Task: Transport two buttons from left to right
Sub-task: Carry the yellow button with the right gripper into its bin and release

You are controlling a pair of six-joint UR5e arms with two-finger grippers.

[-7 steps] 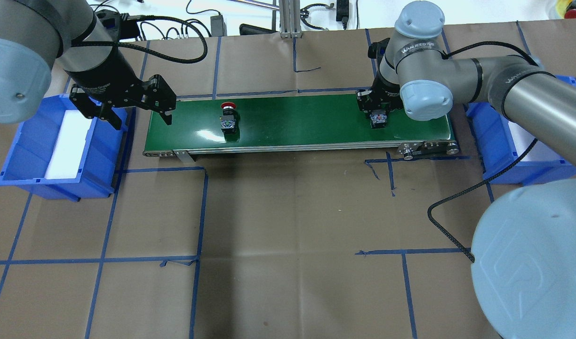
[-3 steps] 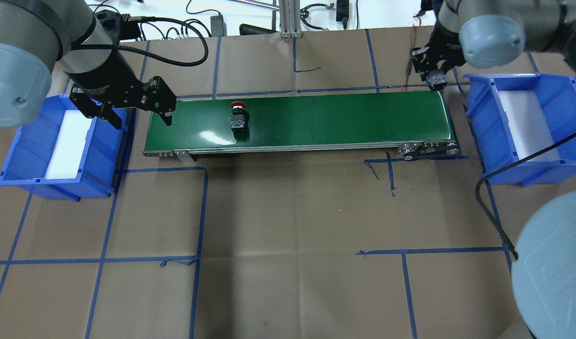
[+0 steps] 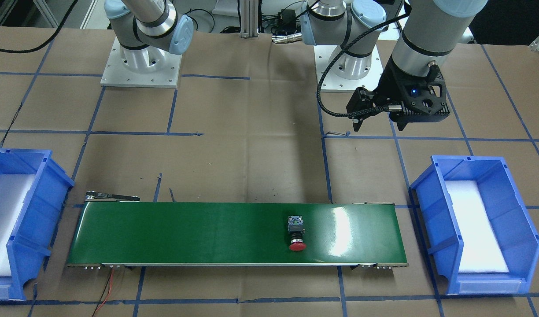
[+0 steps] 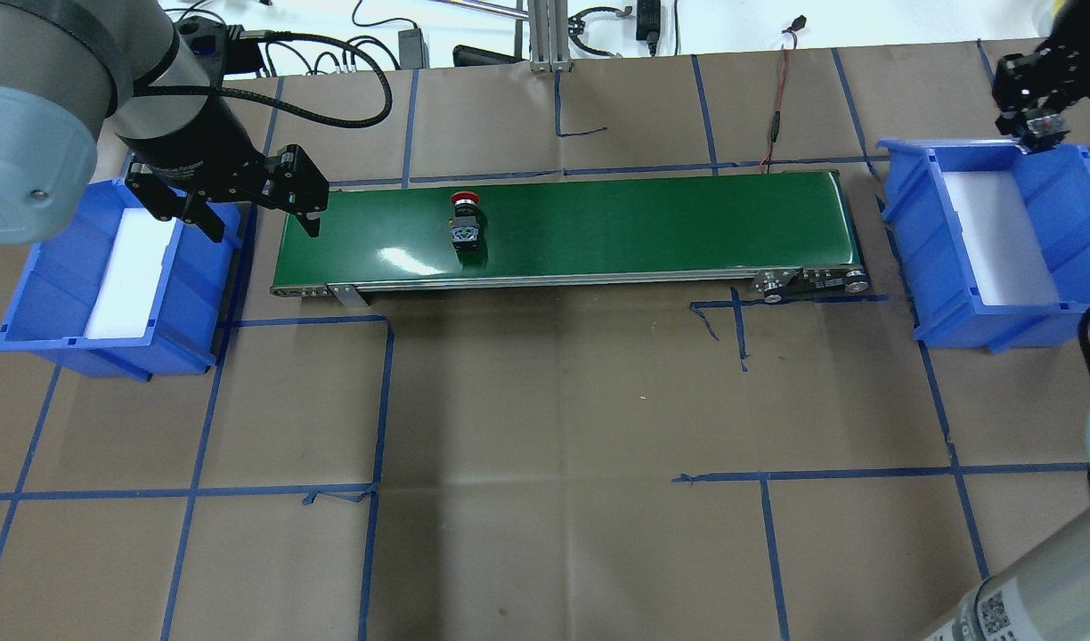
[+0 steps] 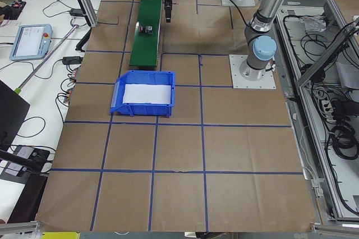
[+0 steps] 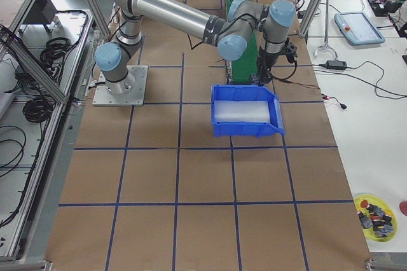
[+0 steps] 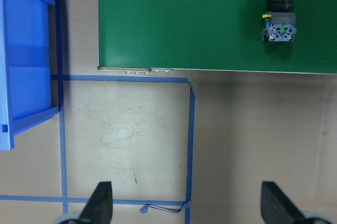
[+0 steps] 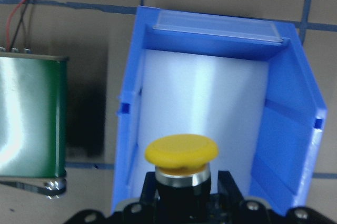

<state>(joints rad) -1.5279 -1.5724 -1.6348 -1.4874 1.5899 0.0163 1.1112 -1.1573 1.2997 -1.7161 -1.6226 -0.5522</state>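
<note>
The red button lies on its side on the green conveyor belt, left of its middle. It also shows in the front view and the left wrist view. My left gripper is open and empty, above the table in front of the belt's left end beside the left blue bin. My right gripper is shut on the yellow button, held above the inside of the right blue bin. The right wrist view shows that bin's white liner below the button.
Both bins hold a white foam liner. A red and black wire runs from the belt's far right corner. Cables lie at the table's back edge. A yellow dish with spare buttons sits at the near right corner in the right exterior view.
My right gripper carried the yellow button from the belt's right end to over the right bin's inside. The red button moved right along the belt. The left gripper barely shifted.
</note>
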